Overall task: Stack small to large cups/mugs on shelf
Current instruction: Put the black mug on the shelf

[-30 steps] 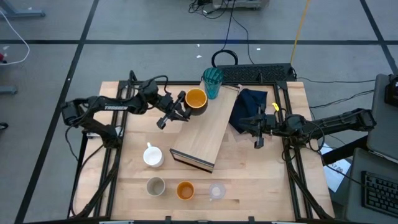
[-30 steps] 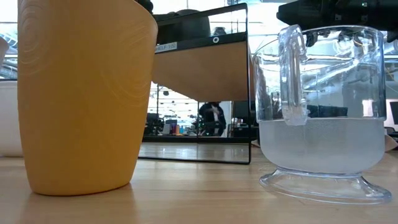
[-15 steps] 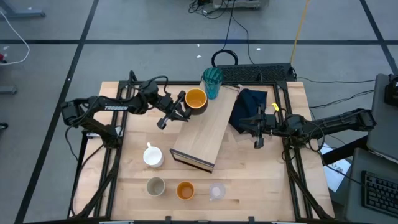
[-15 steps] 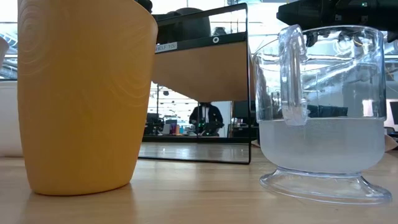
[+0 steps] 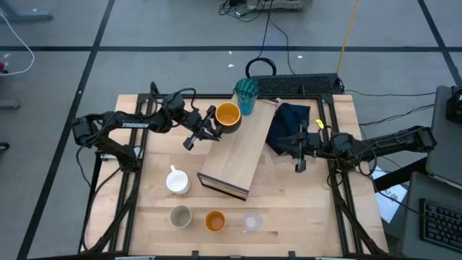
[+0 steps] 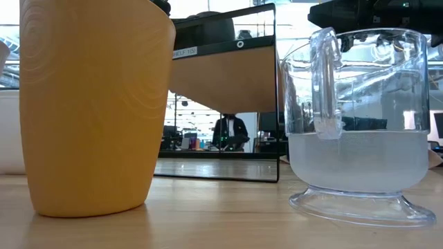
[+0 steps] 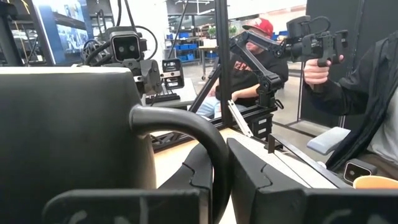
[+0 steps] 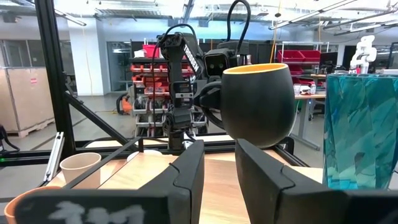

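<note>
Left gripper point(image 5: 209, 128) clamped on the handle of the dark mug point(image 5: 228, 115), held over the shelf's point(image 5: 242, 154) far end beside the tumbler point(image 5: 246, 95); right gripper point(image 5: 300, 152) narrow, empty, idle; risk of clipping the tumbler or slipping off that edge.

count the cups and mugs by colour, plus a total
teal tumbler: 1
dark mug with yellow inside: 1
white mug: 1
beige cup: 1
orange cup: 1
clear glass: 1
total: 6

Your two arms are dark and jointed, with black cables looped alongside; the left arm point(image 5: 123, 126) carries white lettering.
</note>
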